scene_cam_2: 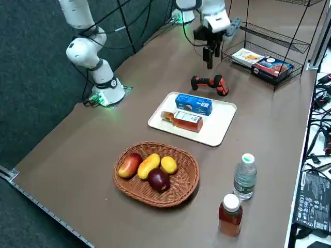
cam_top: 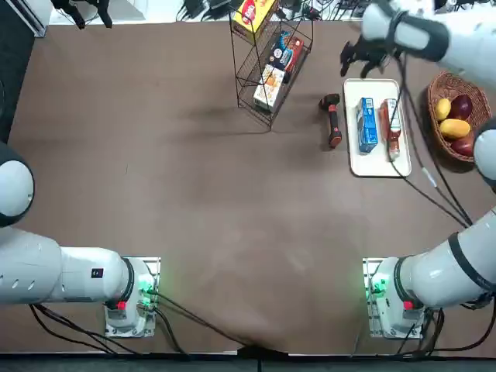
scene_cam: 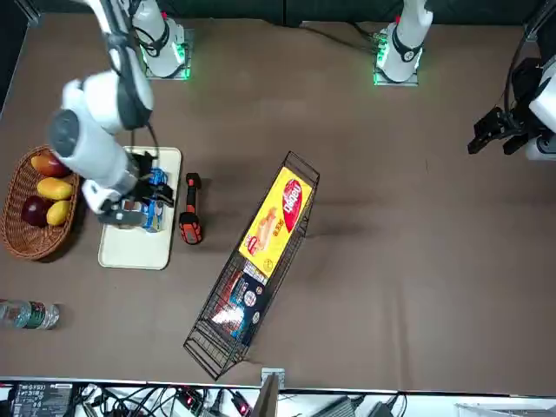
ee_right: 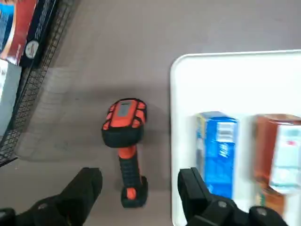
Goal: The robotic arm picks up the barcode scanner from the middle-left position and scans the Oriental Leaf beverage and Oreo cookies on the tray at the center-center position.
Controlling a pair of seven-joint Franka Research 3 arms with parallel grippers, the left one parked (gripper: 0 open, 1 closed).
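Right gripper (ee_right: pixel 137 188) hangs above the table, 2 fingers spread, nothing pinched, scanner handle showing between them. Barcode scanner (ee_right: pixel 125 146) lies flat below it, just beside the tray (ee_right: pixel 235 80), handle end nearest the fingers: an easy grab. To its right, Oreo box (ee_right: pixel 216 150) and tea bottle (ee_right: pixel 277 155) lie flat on the tray, labels up for scanning.
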